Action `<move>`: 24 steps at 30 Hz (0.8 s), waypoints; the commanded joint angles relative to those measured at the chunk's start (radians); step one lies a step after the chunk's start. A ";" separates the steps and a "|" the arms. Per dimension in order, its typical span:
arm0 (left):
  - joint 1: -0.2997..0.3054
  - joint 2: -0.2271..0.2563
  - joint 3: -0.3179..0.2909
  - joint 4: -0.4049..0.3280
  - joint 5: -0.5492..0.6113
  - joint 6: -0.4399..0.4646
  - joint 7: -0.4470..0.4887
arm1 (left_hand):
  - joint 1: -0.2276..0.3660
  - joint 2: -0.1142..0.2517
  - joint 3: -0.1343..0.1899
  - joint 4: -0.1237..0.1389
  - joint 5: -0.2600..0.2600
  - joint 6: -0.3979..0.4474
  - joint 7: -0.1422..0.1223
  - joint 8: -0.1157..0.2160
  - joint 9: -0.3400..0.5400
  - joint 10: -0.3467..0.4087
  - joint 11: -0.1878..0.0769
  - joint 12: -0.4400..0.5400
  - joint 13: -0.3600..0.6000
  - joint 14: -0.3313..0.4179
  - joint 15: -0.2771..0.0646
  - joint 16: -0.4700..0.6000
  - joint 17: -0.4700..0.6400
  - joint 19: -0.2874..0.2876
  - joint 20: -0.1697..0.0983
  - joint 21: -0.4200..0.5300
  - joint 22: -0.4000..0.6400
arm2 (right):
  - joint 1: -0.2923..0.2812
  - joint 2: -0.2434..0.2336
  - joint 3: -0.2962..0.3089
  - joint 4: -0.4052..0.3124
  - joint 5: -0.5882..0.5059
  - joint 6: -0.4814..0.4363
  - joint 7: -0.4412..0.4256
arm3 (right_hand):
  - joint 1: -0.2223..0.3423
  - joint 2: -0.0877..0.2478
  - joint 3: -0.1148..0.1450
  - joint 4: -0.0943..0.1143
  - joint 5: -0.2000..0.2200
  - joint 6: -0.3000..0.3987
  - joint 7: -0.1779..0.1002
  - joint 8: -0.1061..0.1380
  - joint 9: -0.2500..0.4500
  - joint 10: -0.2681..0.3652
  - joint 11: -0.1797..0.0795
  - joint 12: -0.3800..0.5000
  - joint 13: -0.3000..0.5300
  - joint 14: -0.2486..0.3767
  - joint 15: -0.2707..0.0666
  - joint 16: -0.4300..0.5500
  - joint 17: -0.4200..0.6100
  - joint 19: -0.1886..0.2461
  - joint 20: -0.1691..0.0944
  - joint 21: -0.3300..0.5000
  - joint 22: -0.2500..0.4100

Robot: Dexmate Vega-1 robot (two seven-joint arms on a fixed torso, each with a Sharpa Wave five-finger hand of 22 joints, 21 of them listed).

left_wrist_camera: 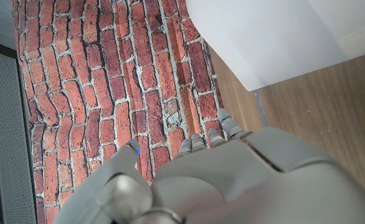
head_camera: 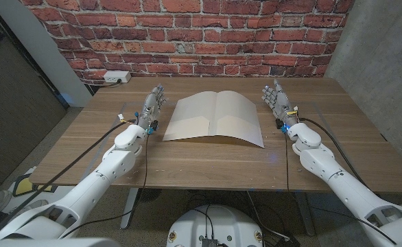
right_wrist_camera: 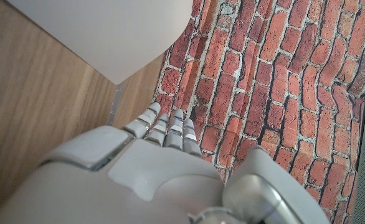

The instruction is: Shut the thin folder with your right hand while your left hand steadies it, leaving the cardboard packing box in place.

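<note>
Fingers (head_camera: 155, 96) of the left hand (head_camera: 151, 108) and of the right hand (head_camera: 277, 101) reach upward, spread apart and holding nothing, in the head view, one hand on each side of the single thin folder (head_camera: 215, 117), which lies open at the middle of the wooden tabletop (head_camera: 208, 161). Seen from the left wrist, the left hand (left_wrist_camera: 232, 180) points at the brick wall (left_wrist_camera: 95, 93), one pale folder (left_wrist_camera: 276, 37) corner beside it. From the right wrist, the right hand (right_wrist_camera: 139, 180) likewise faces the bricks, with one folder (right_wrist_camera: 114, 31) corner near its fingers (right_wrist_camera: 167, 127).
</note>
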 commanded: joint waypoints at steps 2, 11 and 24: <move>-0.008 -0.005 -0.001 0.017 -0.005 -0.006 -0.013 | 0.004 0.033 0.006 0.000 0.007 -0.007 -0.001 0.005 0.005 -0.010 0.001 0.005 0.002 -0.007 -0.021 0.006 0.003 -0.030 -0.054 0.001 0.005 | -0.060 0.164 0.207 -0.050 -0.192 -0.086 0.069 | 0.050 0.004 0.020 -0.040 0.001 0.059 0.005 0.015 0.009 0.092 0.023 0.033 0.012 0.099 0.012 0.016 0.008 0.055 0.011 0.018 0.013; -0.014 -0.010 0.001 0.035 -0.008 -0.012 -0.024 | 0.003 0.033 0.007 0.000 0.007 -0.007 -0.001 0.004 0.005 -0.010 -0.003 0.005 0.002 -0.006 -0.022 0.006 0.003 -0.028 -0.055 -0.003 0.005 | -0.101 0.227 0.300 -0.117 -0.227 -0.176 0.167 | 0.103 0.007 0.038 -0.088 -0.007 -0.034 -0.006 -0.014 0.007 -0.029 0.003 -0.015 0.008 -0.003 0.017 -0.012 0.006 0.013 0.073 -0.010 0.009; -0.021 -0.012 0.004 0.046 -0.009 -0.014 -0.037 | 0.001 0.032 0.007 0.000 0.007 -0.007 -0.002 0.003 0.005 -0.010 0.000 0.005 0.002 -0.006 -0.022 0.006 0.003 -0.027 -0.053 -0.008 0.005 | -0.176 0.309 0.395 -0.229 -0.192 -0.297 0.241 | 0.138 0.031 0.061 -0.110 -0.005 -0.007 -0.001 0.002 0.008 0.000 0.016 -0.001 0.008 0.025 0.027 0.002 0.006 0.022 0.055 -0.010 0.009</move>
